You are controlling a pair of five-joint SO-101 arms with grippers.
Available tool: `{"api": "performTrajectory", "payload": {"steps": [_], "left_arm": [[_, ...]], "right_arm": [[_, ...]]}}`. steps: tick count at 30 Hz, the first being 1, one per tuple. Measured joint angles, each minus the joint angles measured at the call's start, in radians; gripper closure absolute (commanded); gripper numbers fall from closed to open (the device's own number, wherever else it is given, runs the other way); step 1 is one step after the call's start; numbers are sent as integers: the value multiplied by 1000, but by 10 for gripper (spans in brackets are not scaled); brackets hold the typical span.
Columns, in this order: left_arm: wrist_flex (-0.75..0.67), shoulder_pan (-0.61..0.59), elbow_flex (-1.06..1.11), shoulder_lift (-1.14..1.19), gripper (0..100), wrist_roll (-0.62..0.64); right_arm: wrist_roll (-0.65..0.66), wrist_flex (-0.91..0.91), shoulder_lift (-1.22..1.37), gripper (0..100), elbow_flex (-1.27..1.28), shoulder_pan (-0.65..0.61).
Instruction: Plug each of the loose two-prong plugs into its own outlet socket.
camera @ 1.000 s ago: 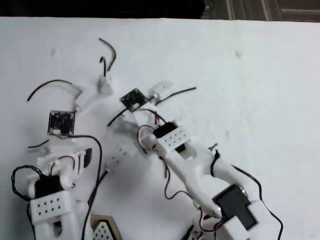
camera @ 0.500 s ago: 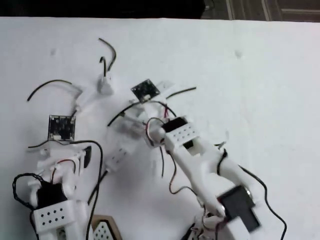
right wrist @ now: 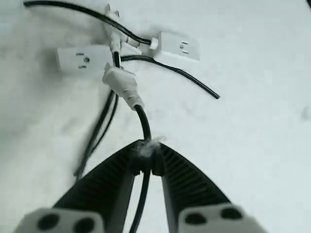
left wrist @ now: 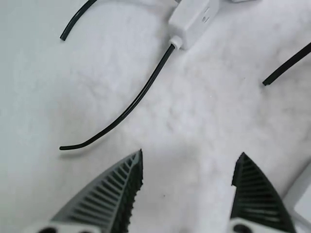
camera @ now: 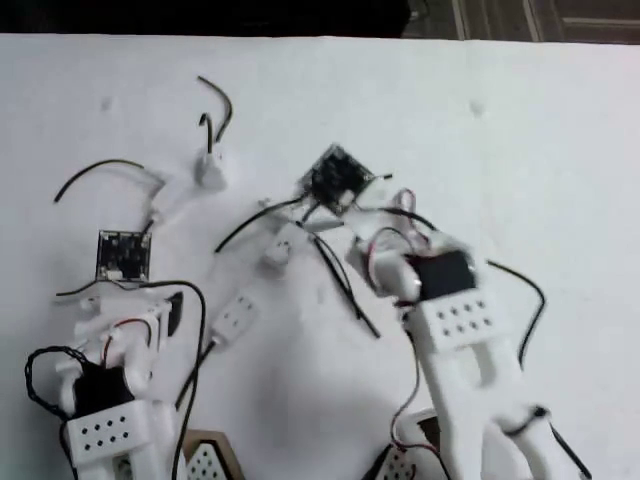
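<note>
The right arm has swung from the middle of the high view over to the right side. It now stands up from the lower edge and leans toward the upper left. As it went, a black square piece (camera: 335,178) slid up and to the right, to just above the middle of the frame. The cords near it were dragged along too. The left arm, in the lower left corner, drew back a little and then kept still.

The right pincer (right wrist: 146,151) is clenched on a black cord (right wrist: 141,119), just behind a white plug (right wrist: 121,83). The plug hangs above the desk (camera: 520,150), just beside a white socket (right wrist: 80,59) and near a second socket (right wrist: 180,46). It does not look pushed into either one. So no plug seems plugged in yet. Pulling on the cord probably just moves the plug about. To push it in, the pincer will likely need to grip the plug itself.

The left pincer (left wrist: 190,156) is released. Its fingers are spread wide over bare desk, with nothing between them.
</note>
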Motion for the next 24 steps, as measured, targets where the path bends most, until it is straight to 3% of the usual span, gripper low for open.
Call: {"api": "performTrajectory", "payload": {"steps": [6, 10, 14, 21, 24], "left_arm": [[0, 0, 0, 0, 706, 0], [0, 0, 3, 0, 706, 0], [0, 0, 3, 0, 706, 0], [0, 0, 3, 0, 706, 0], [0, 0, 3, 0, 706, 0]], "right_arm": [[336, 176, -170, 978, 0, 170], [381, 252, -226, 916, 0, 270], [193, 310, -227, 764, 0, 270], [-302, 354, -206, 759, 0, 28], [-368, 354, -201, 803, -18, -29]]}}
